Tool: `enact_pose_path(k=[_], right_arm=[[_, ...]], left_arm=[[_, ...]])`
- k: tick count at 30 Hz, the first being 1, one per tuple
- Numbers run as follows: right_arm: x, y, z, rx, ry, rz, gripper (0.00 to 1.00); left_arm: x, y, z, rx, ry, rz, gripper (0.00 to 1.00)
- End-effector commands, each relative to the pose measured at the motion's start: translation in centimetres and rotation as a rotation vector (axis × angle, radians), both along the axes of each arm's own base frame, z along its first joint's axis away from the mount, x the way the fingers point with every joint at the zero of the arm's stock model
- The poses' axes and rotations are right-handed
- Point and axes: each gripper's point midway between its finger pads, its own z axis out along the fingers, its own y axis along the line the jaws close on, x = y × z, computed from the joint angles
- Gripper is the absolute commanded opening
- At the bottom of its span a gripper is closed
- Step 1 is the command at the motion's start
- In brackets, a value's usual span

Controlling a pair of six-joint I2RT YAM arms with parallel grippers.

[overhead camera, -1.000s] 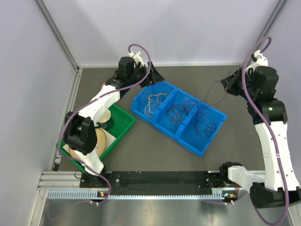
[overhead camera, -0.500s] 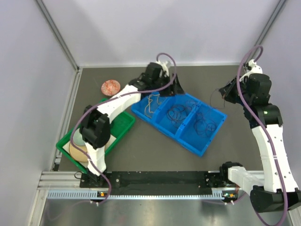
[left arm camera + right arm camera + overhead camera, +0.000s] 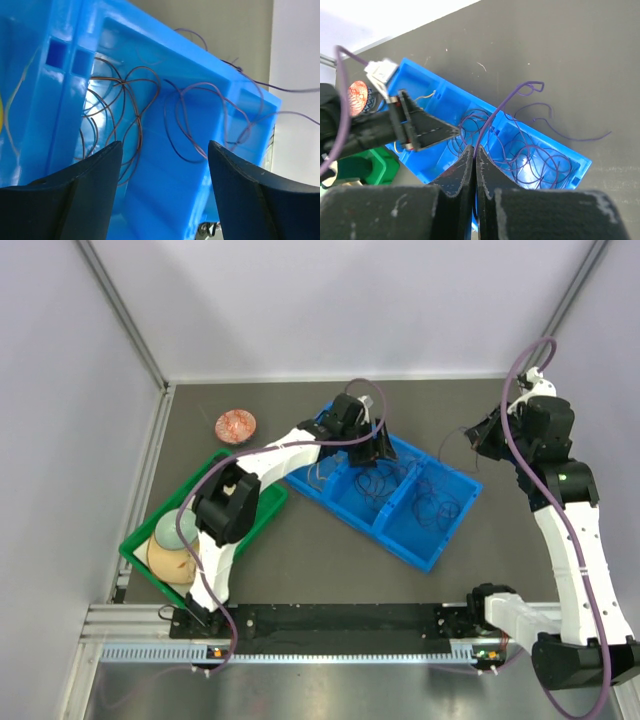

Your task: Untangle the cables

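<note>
The cables lie in a blue three-part bin. Dark loops fill the middle and right compartments. A little cream wire shows in the left one, beside the left arm. My left gripper hangs open over the middle compartment, with dark wires below and nothing between its fingers. My right gripper is shut on one thin purple cable, held up beyond the bin's right end. Another purple strand lies loose on the mat.
A green tray with round wooden and pale pieces sits at the left, under the left arm. A small reddish round object lies on the dark mat near the back left. Walls close in behind and at both sides.
My left arm has swung right, from the bin's back-left corner to over its middle compartment, uncovering the reddish round object. The right gripper sank slightly, still shut on the purple cable.
</note>
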Motion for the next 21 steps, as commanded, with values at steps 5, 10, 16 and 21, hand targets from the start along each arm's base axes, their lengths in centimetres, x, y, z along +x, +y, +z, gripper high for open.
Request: enact_pose_path(k=[5, 10, 16, 21], right_arm=[[0.4, 0.4, 0.6, -0.012, -0.035, 0.021, 0.00], [0.5, 0.3, 0.5, -0.016, -0.033, 0.021, 0.00], [0.5, 0.3, 0.3, -0.015, -0.028, 0.019, 0.00], [0.3, -0.3, 1.5, -0.024, -0.063, -0.011, 0.00]], left_arm=[[-0.1, -4.1, 0.4, -0.125, 0.010, -0.052, 0.71], [-0.4, -4.6, 0.5, -0.151, 0.020, -0.058, 0.39], [-0.9, -4.8, 5.4, -0.207, -0.063, -0.105, 0.00], [-3.3, -5.0, 9.8, -0.234, -0.145, -0.192, 0.00]])
